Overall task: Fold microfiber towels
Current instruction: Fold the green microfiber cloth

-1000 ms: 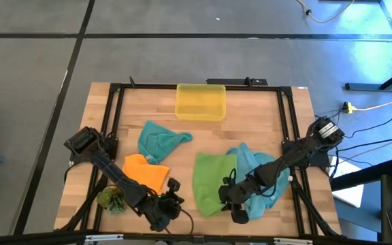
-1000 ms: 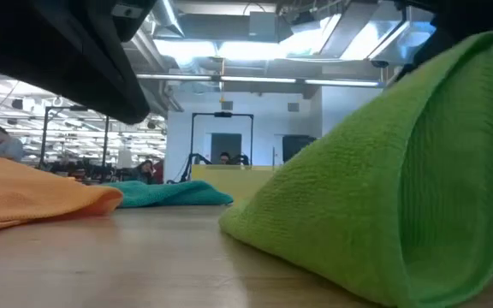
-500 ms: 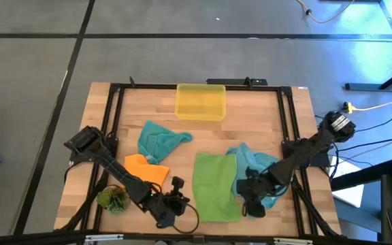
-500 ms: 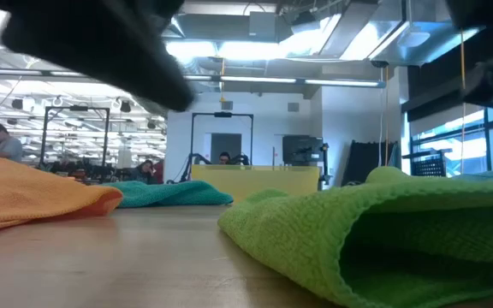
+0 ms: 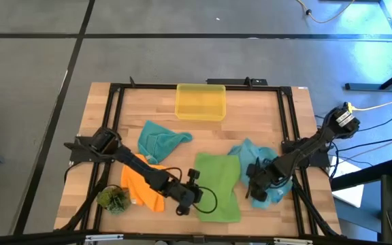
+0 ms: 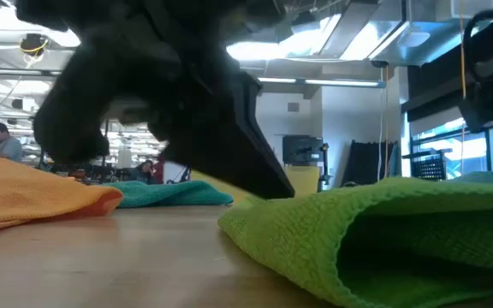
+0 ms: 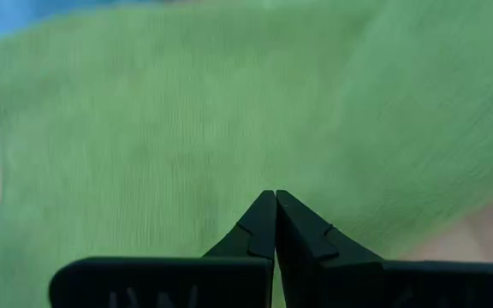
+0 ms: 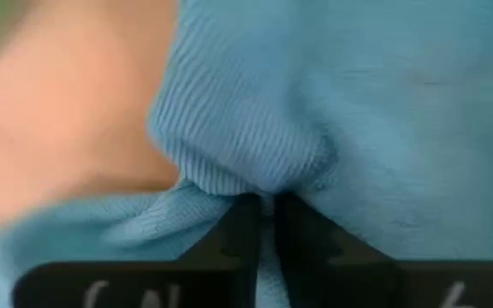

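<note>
While left gripper (image 7: 274, 198) hovers closed over green towel (image 5: 218, 184), right gripper (image 8: 264, 205) pinches teal-blue towel (image 8: 358, 103).

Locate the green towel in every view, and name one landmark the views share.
High view: green towel lies flat at the table's front centre, the left gripper at its left edge.
Low view: it fills the right foreground.
Left wrist view: it fills the picture beyond shut fingers.
Right wrist view: not identifiable.
Shared landmark: the orange towel, also seen low left.

left gripper (image 5: 194, 190) reached green towel (image 5: 218, 184) (now flattened)
</note>
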Robot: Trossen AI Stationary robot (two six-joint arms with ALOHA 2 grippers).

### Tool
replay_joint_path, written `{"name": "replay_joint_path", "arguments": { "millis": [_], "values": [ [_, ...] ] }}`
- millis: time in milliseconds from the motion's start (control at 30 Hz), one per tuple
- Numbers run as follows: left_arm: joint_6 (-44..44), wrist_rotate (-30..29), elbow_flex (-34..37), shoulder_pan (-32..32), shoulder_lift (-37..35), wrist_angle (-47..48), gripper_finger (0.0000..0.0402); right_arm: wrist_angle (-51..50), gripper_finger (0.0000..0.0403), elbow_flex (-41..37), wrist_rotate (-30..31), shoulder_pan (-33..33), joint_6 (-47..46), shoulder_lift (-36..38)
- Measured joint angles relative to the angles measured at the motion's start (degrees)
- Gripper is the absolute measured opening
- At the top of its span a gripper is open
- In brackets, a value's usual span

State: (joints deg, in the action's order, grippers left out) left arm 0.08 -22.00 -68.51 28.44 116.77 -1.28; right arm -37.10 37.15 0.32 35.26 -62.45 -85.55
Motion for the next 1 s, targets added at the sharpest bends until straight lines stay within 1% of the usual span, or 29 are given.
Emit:
{"name": "replay_joint_path", "arguments": {
  "millis": [133, 200, 267, 333, 433, 500, 600, 700, 800, 867, 933, 1000],
  "values": [
    [-0.8, 0.6, 0.0, -1.2, 0.4, 2.4, 0.0000, -15.9, 0.0025, 0.7, 5.8, -2.2, -1.9, 3.4],
    [-1.0, 0.5, 0.0, -1.5, 0.4, 3.5, 0.0000, -20.2, 0.0023, 2.7, 8.7, -3.0, -1.9, 6.2],
    [-1.0, 0.4, 0.0, -1.6, 0.4, 5.3, 0.0000, -21.3, 0.0024, 3.6, 10.4, -3.2, -1.5, 8.2],
    [-1.1, 0.0, -0.1, -1.8, 0.4, 7.0, 0.0000, -21.3, 0.0029, 4.1, 10.7, -3.2, -0.2, 10.5],
    [-2.7, -0.9, -0.3, -2.1, 0.0, 11.7, 0.0000, -17.3, 0.0039, 5.7, 12.5, -3.1, 1.5, 12.9],
    [-4.0, -2.7, -0.3, -2.2, -0.1, 14.9, 0.0000, -15.6, 0.0044, 6.2, 14.0, -2.5, 2.7, 14.1],
    [-4.5, -4.1, -0.2, -2.1, -0.7, 17.9, 0.0000, -8.8, 0.0048, 6.7, 16.0, -1.7, 5.7, 14.6],
    [-4.5, -4.2, -0.1, -1.3, -1.8, 18.6, 0.0000, -2.7, 0.0049, 6.7, 16.6, -1.4, 8.1, 14.0],
    [-4.4, -4.8, -0.1, 0.0, -3.8, 18.8, 0.0000, 0.2, 0.0049, 6.7, 17.2, -1.4, 10.3, 13.2],
    [-4.5, -5.8, -0.4, 0.7, -6.0, 18.2, 0.0000, -1.0, 0.0049, 6.7, 18.5, -1.4, 10.4, 12.6],
    [-4.5, -7.3, -0.4, 1.4, -7.6, 19.3, 0.0000, -5.2, 0.0049, 6.7, 19.1, -1.5, 9.4, 12.0],
    [-4.6, -7.9, -0.3, 1.9, -8.4, 20.3, 0.0000, -11.8, 0.0049, 6.7, 19.1, -2.1, 6.3, 11.5]
  ]
}}
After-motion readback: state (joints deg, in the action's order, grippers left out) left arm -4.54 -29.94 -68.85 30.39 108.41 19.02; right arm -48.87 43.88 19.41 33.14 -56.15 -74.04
